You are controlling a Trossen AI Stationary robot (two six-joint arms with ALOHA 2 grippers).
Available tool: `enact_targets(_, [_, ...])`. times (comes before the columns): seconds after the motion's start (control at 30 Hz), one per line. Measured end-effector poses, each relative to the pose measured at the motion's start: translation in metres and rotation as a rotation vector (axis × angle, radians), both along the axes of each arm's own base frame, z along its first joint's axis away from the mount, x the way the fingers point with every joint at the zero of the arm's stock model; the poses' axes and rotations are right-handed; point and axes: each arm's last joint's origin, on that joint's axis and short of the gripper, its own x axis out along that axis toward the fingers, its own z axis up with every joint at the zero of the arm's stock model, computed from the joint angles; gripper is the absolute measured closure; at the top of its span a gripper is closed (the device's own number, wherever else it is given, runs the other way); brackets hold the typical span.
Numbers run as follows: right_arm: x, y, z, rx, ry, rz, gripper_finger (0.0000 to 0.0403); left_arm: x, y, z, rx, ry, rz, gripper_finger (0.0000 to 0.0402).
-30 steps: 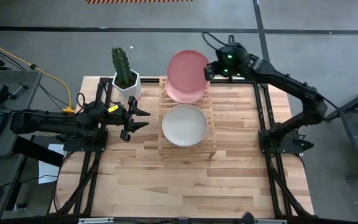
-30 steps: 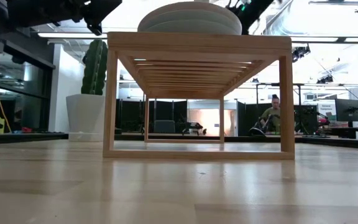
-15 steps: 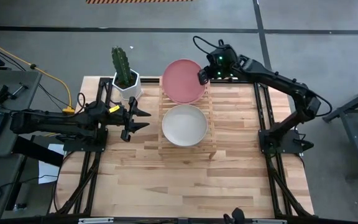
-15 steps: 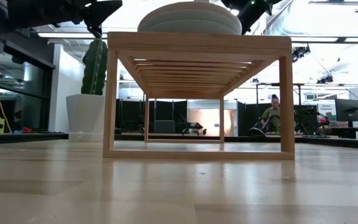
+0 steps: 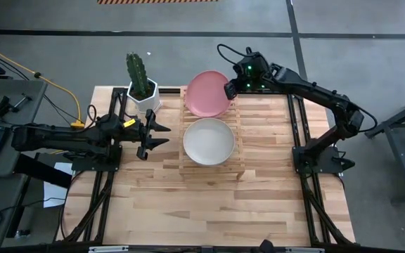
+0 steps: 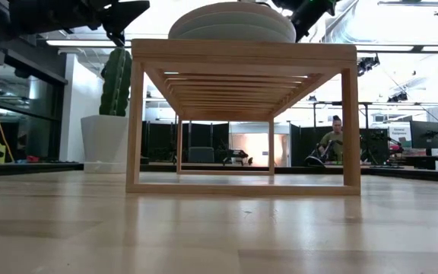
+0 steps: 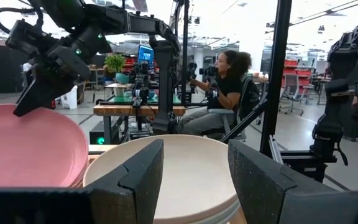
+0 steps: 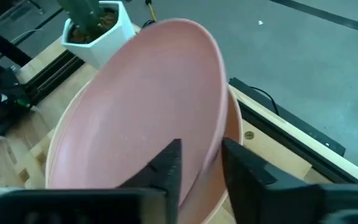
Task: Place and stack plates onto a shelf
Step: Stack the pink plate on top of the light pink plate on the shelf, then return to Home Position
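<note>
Plates sit in two spots on the shelf (image 5: 209, 169), the slatted light-wood rack standing along the tabletop's far edge, middle. We see a pink plate (image 5: 208, 93), matte with a raised rim, tilted over the shelf's far end, above another pink plate (image 8: 225, 134) lying there. Our right hand (image 5: 230, 88) pinches the tilted plate's rim. The pale plate stack (image 5: 208, 140) rests on the shelf's near end; from the low view only its edges show, so we cannot count it. Our left hand (image 5: 153, 133) hovers spread beside the shelf, near the white cactus pot (image 5: 143, 95). A seated person (image 7: 225, 93) shows beyond.
</note>
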Motion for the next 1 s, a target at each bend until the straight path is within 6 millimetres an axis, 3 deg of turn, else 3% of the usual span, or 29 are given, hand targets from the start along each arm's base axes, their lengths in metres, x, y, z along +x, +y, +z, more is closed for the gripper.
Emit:
enact_targets(0.23, [-0.001,0.001,-0.001,-0.025,0.037,0.035,0.0240,0.000,0.000,-0.001,-0.001,0.011,0.000,0.0231])
enact_targets(0.53, [-0.007,0.003,0.003,-0.064,0.063,0.069,0.0229,0.000,0.000,-0.002,0.000,0.019,0.001,0.0231])
enact_targets(0.7, [-0.030,0.017,0.018,-0.118,0.128,0.129,0.0229,0.001,0.001,-0.004,-0.003,0.039,0.033,0.0231])
enact_targets(1.0, [-0.077,0.063,0.048,-0.186,0.194,0.165,0.0229,0.003,0.004,-0.008,-0.018,0.077,0.134,0.0231])
